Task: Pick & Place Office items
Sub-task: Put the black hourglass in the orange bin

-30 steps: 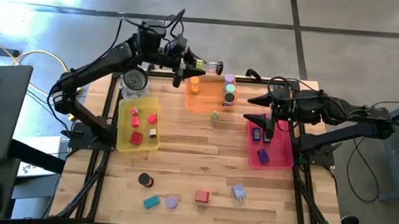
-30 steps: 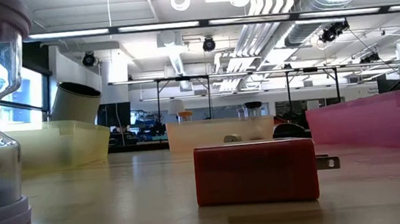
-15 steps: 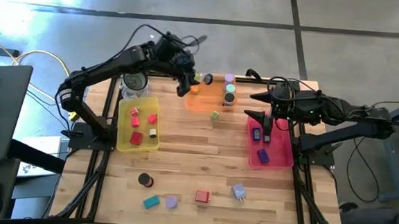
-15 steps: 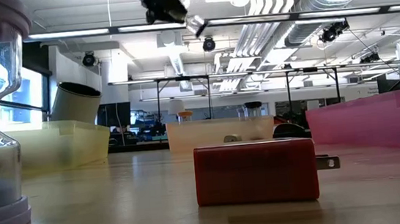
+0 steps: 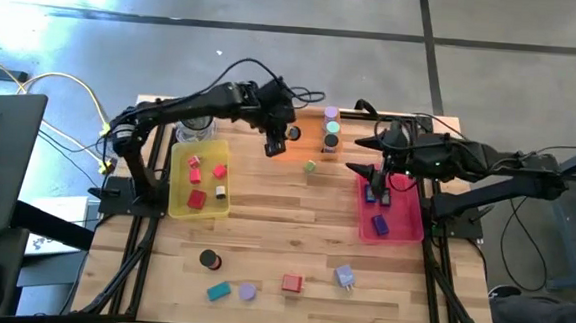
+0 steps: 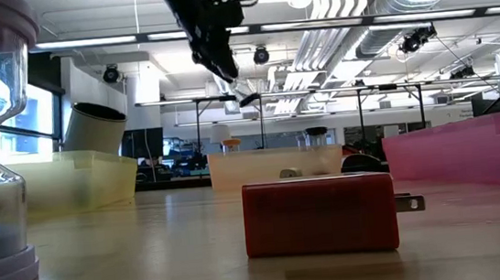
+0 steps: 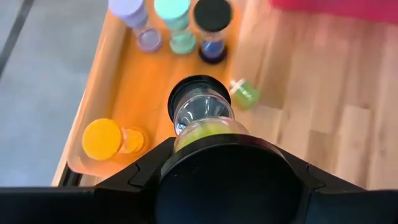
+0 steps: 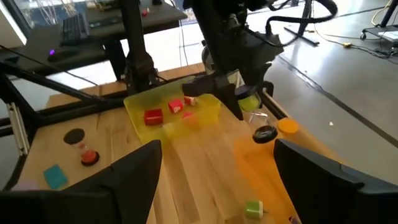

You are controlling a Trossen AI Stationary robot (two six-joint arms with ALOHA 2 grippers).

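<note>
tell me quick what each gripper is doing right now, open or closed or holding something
Left gripper: closed on a black-capped sand timer, above the orange tray.
Right gripper: open, holding nothing, above the pink tray.

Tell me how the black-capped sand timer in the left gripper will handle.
The black-capped sand timer, held by the left gripper, looks clear-walled with a narrow waist, so probably fragile under a squeeze. Tall on a small cap, it may tip when released over the orange tray. On its side it likely rolls.
</note>
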